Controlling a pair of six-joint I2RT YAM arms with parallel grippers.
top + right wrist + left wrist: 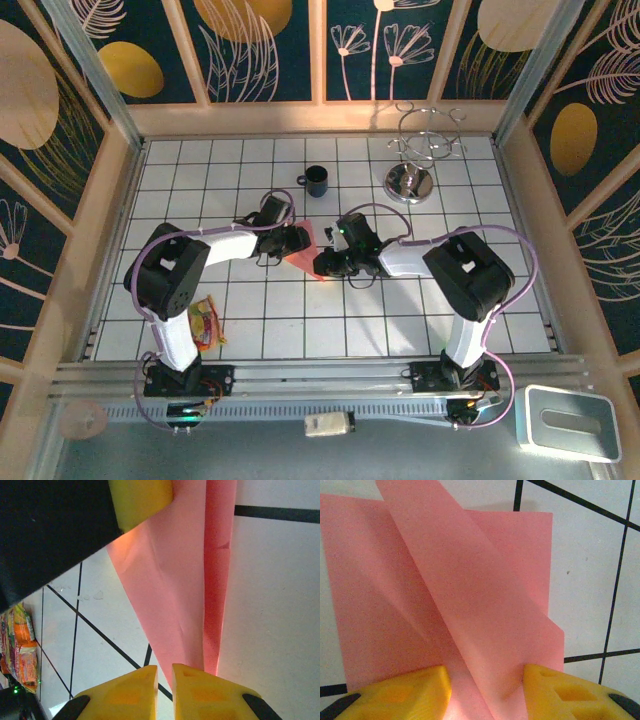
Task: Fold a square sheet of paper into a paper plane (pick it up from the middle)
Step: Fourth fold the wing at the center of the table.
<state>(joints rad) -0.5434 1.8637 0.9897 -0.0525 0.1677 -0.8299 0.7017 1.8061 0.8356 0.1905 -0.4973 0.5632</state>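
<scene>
The paper plane (303, 250) is a pink-red folded sheet lying on the white tiled table (400, 310) between both grippers. In the left wrist view the paper plane (470, 590) shows a raised fold running up the middle. My left gripper (486, 672) is open, its yellow fingers (410, 692) set on the paper on either side of that fold. In the right wrist view the paper plane (170, 580) narrows to a point that runs under one finger of my right gripper (165, 672). Its jaws stand almost together. In the top view the left gripper (296, 240) and right gripper (326, 265) meet at the sheet.
A black mug (316, 180) stands behind the grippers. A metal wire stand (415, 160) is at the back right. A snack packet (205, 322) lies beside the left arm's base and shows again as the snack packet (22, 645). Wooden walls ring the table.
</scene>
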